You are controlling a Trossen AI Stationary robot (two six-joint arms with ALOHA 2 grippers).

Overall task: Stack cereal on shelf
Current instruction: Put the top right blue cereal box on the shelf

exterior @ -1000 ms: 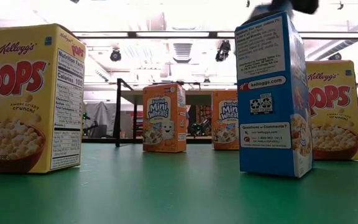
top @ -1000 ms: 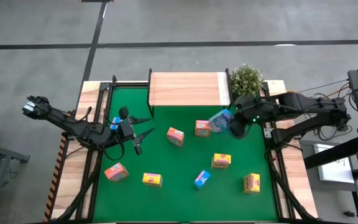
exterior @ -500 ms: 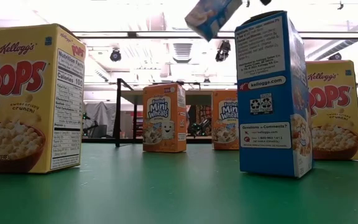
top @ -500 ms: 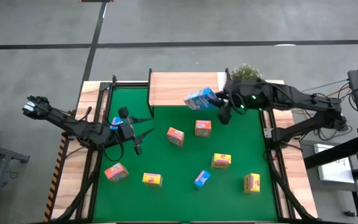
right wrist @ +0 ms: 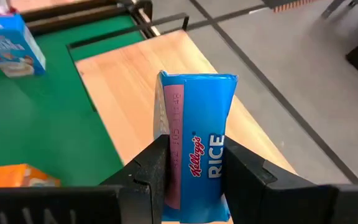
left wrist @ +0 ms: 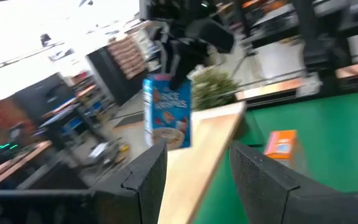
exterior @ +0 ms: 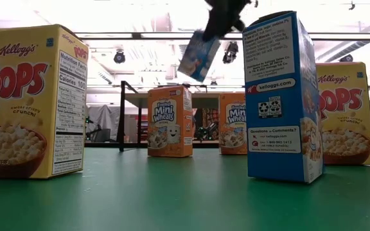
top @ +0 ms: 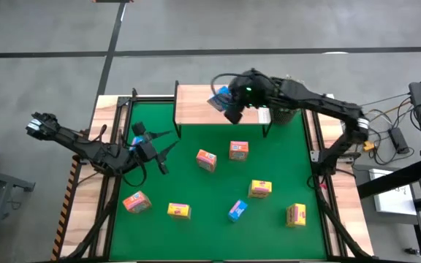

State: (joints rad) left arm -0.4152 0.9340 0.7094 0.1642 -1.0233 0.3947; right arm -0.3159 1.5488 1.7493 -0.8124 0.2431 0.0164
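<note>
Your right gripper (right wrist: 191, 163) clamped a blue cereal box (right wrist: 199, 134) above the shelf (top: 196, 104) — left gripper (left wrist: 194, 163) waited, jaws parted.

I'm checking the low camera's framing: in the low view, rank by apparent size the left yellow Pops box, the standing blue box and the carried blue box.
1. Left yellow Pops box and standing blue box: alike, both near the camera, unranked.
2. Carried blue box, held by the right gripper: smallest, though farther away.
</note>
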